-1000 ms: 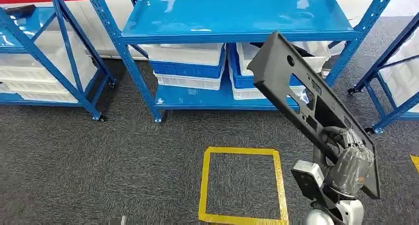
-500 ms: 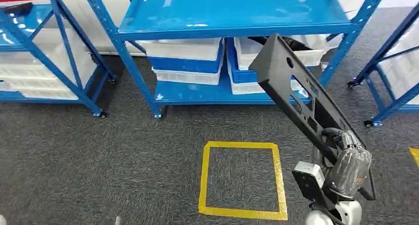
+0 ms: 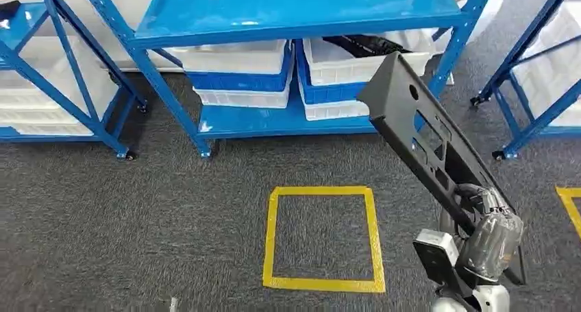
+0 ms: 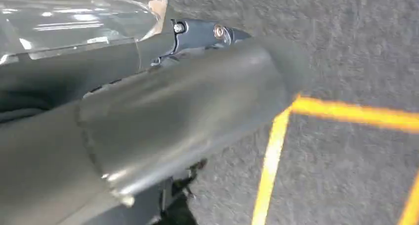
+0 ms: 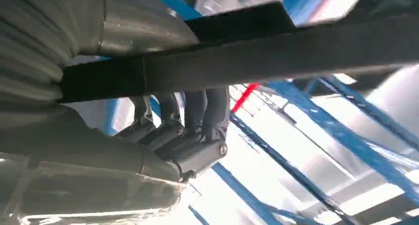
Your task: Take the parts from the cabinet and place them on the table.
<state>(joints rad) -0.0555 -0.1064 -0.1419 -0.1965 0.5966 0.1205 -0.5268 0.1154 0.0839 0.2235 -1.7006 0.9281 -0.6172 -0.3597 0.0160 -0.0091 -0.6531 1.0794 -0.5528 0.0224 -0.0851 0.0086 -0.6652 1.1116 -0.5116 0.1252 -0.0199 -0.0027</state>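
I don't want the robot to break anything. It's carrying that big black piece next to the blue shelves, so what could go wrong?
The right hand grips the long black part near one end only, so most of it sticks out unsupported; it might tip or slip in the fingers. Its far end reaches toward the blue rack's post and the white bins, so a turn could knock it against them.

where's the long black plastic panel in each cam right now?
Head view: long black plastic panel runs diagonally at right, from the blue shelf rack down to the right hand that grips it.
Left wrist view: not in it.
Right wrist view: a dark bar across the upper half, fingers wrapped over it.
Shared landmark: blue rack struts.
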